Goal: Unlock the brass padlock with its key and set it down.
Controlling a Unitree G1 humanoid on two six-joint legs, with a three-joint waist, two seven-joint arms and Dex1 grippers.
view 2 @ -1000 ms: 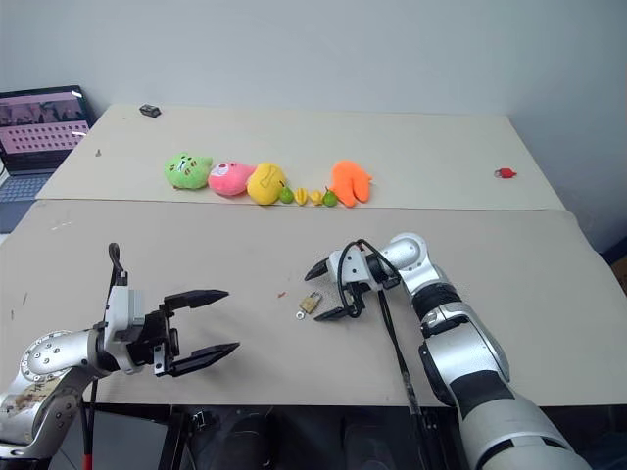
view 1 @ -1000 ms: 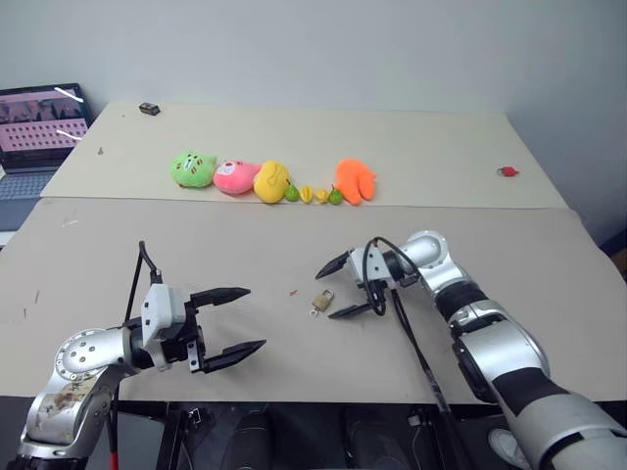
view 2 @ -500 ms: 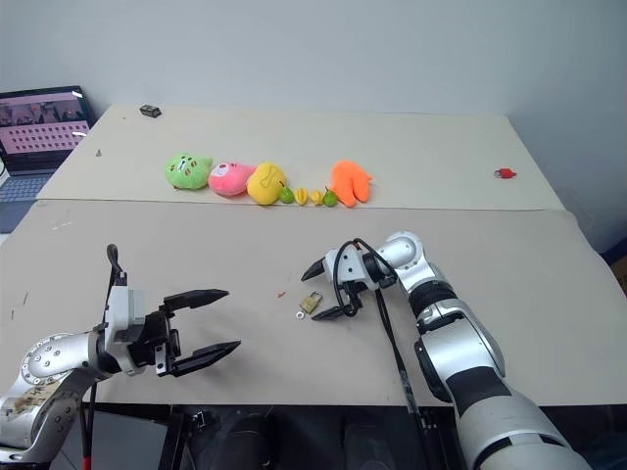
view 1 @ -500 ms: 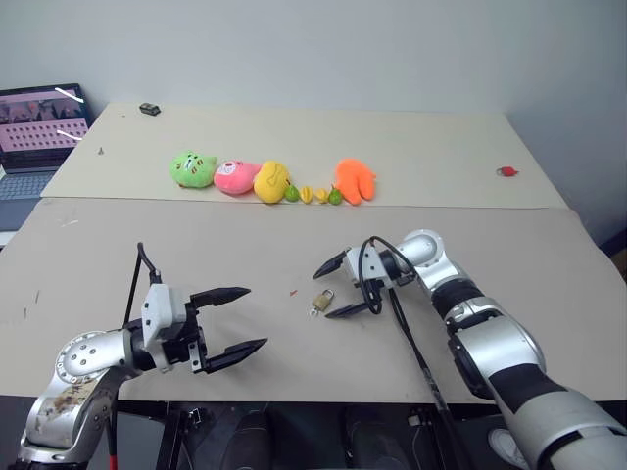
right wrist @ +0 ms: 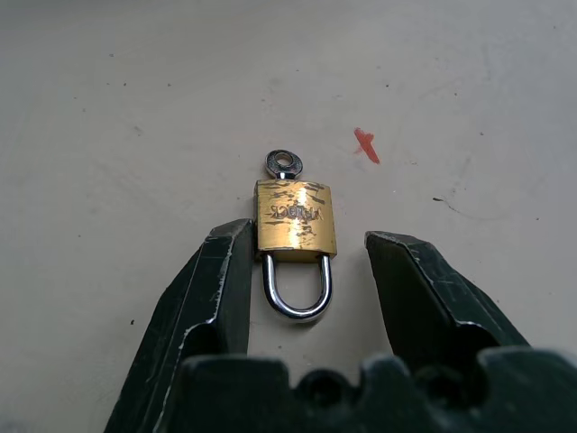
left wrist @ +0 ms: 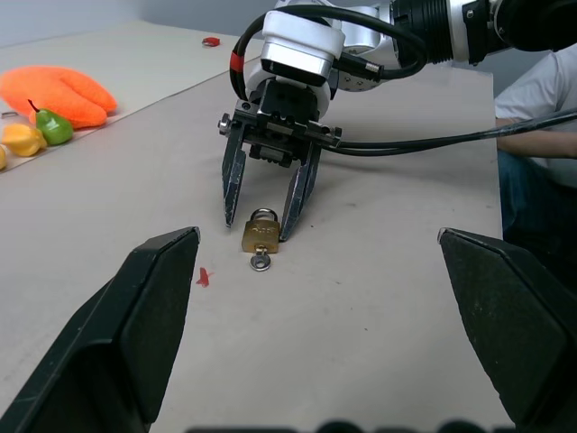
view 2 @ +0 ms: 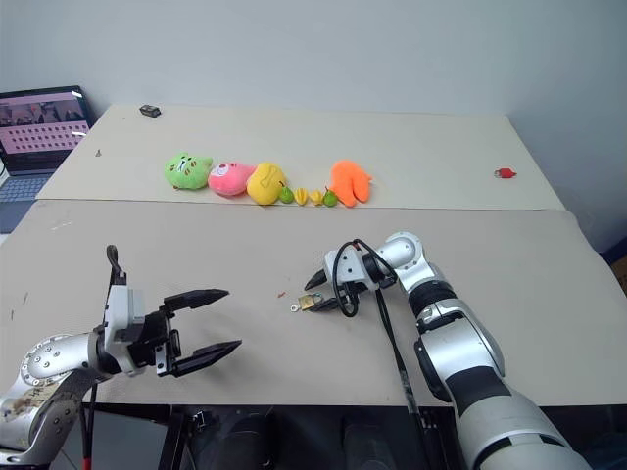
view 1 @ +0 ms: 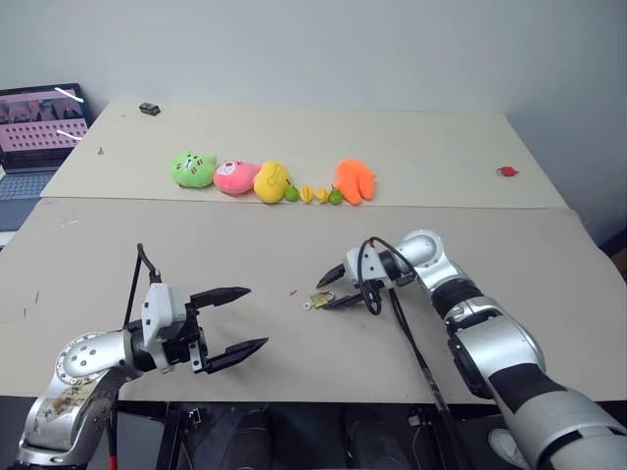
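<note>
The brass padlock (right wrist: 294, 215) lies flat on the near table with its silvery shackle pointing toward my right gripper (view 1: 331, 289). The key (right wrist: 282, 163) sticks out of the padlock's bottom end, its round head resting on the table. My right gripper reaches in low from the right, and its black fingers (right wrist: 216, 289) straddle the shackle and the body's upper end. One finger is at the body's corner; the other stands a small gap away. My left gripper (view 1: 240, 318) hovers wide open at the table's near left, well apart from the padlock (left wrist: 261, 236).
A row of plush toys (view 1: 235, 176) and small toy fruits (view 1: 313, 194) lies on the far table. A tiny red speck (view 1: 293, 292) sits left of the padlock. A laptop (view 1: 39, 127) stands at far left, a small red item (view 1: 506, 171) at far right. A person's sleeve (left wrist: 541, 90) shows beyond the table.
My right gripper's fingers have narrowed from wide open to a close straddle of the padlock, which has turned slightly. The left arm has not moved.
</note>
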